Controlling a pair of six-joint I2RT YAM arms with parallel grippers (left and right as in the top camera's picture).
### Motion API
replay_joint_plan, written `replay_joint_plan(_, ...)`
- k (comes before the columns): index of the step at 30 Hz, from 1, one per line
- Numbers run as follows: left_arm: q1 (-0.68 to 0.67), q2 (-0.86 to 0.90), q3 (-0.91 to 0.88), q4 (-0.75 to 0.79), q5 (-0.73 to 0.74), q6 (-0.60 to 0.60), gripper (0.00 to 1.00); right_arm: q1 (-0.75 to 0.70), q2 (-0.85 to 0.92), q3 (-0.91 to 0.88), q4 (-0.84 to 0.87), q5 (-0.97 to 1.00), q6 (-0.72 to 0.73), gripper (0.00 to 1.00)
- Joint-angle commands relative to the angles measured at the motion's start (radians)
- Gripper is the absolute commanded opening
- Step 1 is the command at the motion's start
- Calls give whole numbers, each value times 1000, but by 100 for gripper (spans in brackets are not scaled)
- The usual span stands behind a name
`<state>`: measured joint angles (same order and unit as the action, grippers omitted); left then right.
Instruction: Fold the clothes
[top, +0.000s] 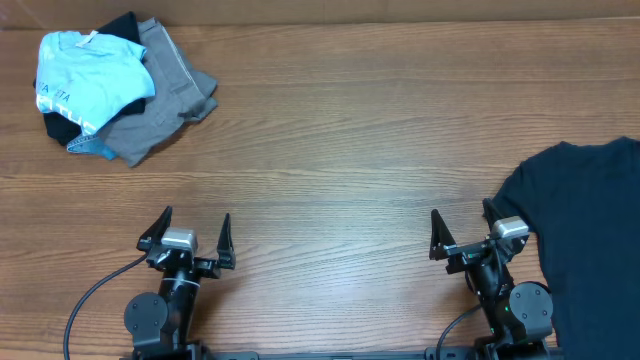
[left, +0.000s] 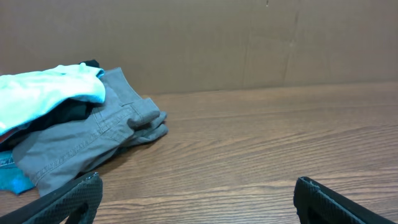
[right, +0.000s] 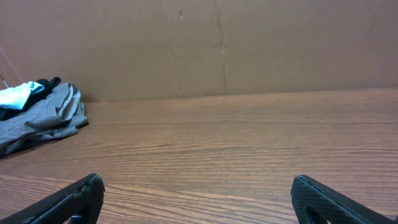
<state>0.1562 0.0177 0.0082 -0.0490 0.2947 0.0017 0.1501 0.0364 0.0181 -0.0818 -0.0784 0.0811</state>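
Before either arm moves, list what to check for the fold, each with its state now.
1. Left gripper open and empty: ok.
2. Right gripper open and empty: ok.
3. T-shirt wholly in view: not ok; it runs off the right edge of the overhead view.
4. T-shirt lying flat: cannot tell; only part shows.
5. Pile apart from T-shirt: ok; it sits at the far left corner.

At the far left of the wooden desk (top: 350, 150) lies a heap: a light-blue shirt (top: 85, 80) (white lettering along one edge) on top of a crumpled grey garment (top: 165, 95), dark cloth (top: 122, 24) showing beneath. A brown board (left: 249, 43) stands behind.
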Motion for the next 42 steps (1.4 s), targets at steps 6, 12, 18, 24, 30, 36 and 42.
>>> replay_joint_plan(6,-8,0,-3,0,-10,-2,100,-6,-5,-10,5,-1,-3,100)
replay_joint_plan(12,-8,0,-3,0,-10,-2,100,-6,-5,-10,5,-1,-3,100)
replay_joint_plan(18,-8,0,-3,0,-10,-2,100,-6,-5,-10,5,-1,-3,100)
replay_joint_plan(24,-8,0,-3,0,-10,-2,100,-6,-5,-10,5,-1,-3,100)
replay_joint_plan(30,-8,0,-3,20,-61,51,100,-6,-5,-10,5,-1,-3,100)
replay_joint_plan(36,-8,0,-3,-2,-34,35,100,-6,-5,-10,18,-1,-3,100)
replay_joint_plan(42,-8,5,-2,86,27,-77,100,-6,10,-3,53,-22,199,100)
